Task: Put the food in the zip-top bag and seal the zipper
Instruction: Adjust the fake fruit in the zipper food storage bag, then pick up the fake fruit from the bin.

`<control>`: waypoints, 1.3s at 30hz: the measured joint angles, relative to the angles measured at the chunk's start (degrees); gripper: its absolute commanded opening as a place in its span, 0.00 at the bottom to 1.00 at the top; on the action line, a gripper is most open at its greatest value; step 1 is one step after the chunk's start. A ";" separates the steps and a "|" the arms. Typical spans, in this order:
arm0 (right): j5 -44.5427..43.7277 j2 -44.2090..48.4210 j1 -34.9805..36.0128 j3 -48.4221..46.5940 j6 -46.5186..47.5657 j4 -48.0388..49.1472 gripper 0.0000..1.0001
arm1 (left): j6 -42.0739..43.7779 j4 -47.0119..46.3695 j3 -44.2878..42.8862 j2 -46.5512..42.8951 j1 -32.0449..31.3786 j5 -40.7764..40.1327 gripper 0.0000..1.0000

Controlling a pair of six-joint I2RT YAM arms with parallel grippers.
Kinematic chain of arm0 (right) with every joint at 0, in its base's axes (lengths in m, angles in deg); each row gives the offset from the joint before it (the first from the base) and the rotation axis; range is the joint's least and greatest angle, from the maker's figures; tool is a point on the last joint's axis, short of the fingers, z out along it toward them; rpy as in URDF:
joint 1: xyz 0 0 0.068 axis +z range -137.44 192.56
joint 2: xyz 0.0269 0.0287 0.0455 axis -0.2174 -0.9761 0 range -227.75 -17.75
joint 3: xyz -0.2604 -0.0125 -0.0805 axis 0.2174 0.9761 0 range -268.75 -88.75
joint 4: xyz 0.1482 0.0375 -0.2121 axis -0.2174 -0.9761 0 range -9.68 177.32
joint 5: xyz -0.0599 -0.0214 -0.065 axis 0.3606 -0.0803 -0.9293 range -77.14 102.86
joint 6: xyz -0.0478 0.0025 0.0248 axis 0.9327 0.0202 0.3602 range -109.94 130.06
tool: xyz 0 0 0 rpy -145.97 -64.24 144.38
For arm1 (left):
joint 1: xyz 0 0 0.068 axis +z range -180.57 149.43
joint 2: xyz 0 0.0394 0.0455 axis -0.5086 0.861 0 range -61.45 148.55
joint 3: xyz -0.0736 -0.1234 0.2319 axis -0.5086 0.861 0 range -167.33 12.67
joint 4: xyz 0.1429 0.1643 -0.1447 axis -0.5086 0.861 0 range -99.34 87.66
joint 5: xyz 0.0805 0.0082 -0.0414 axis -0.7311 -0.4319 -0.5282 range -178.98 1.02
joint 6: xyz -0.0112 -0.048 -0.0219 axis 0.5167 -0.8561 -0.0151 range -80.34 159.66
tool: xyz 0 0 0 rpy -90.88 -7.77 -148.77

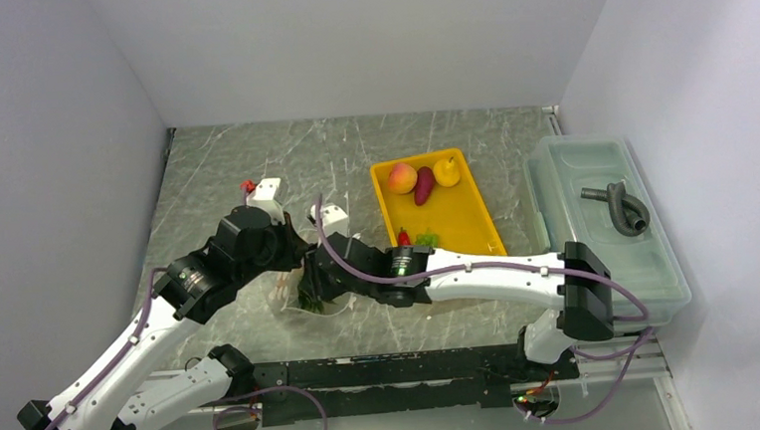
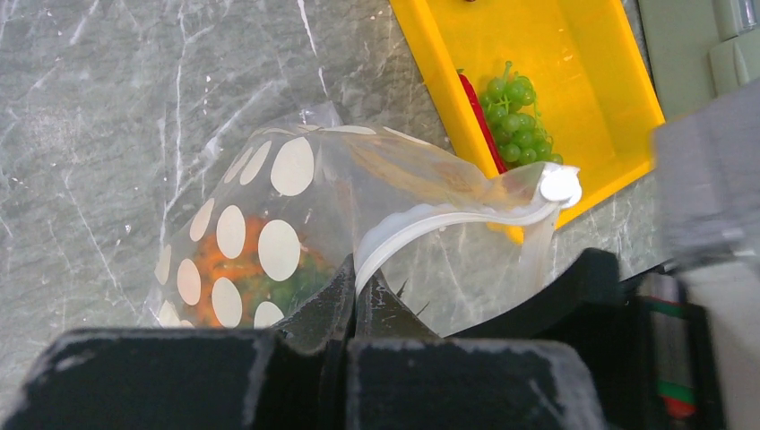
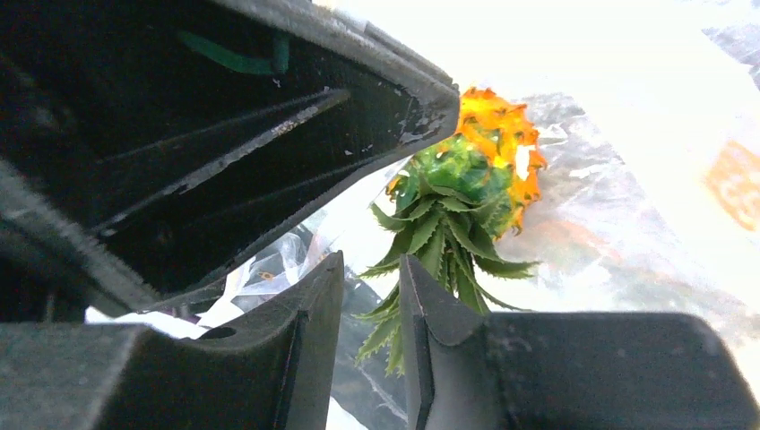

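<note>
Polka-dot zip-top bag beside yellow tray, pineapple inside the bag, left gripper pinched on the zipper, right gripper slightly apart near the pineapple leaves, tray holding peach, pear, eggplant, chilli, grapes

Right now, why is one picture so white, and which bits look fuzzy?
Right wrist view: bright glare washes out the background behind the sharp pineapple. Left wrist view: the grey arm at the right edge is blurred. Top view: evenly lit, sharp.
</note>
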 measured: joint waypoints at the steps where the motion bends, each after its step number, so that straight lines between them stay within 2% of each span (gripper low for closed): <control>1: -0.61 0.48 0.00 0.00 0.24 -0.44 0.35 | 0.00 0.00 0.00 0.00 0.00 0.00 0.00; 9: -7.87 8.22 0.00 0.00 3.21 -4.83 0.40 | 0.04 -0.02 0.00 0.00 0.00 0.00 0.00; 14: -12.81 13.90 -1.03 0.00 5.44 -8.02 0.47 | 0.20 -0.04 0.00 0.04 0.00 0.00 0.00; 17: -14.60 16.85 -3.50 0.02 6.64 -9.68 0.55 | 0.24 -0.04 0.00 0.09 0.02 0.02 0.00; 22: -14.73 20.61 -12.57 2.12 8.57 -10.47 0.66 | 0.39 -0.02 0.00 0.13 0.00 0.00 0.00; 32: -11.89 17.31 -24.04 3.82 12.74 -10.73 0.86 | 1.79 0.00 0.00 0.17 0.00 -0.02 0.00; 39: -7.39 10.10 -31.23 3.80 14.73 -9.53 0.90 | 3.28 0.07 -0.24 0.52 0.00 -0.11 0.00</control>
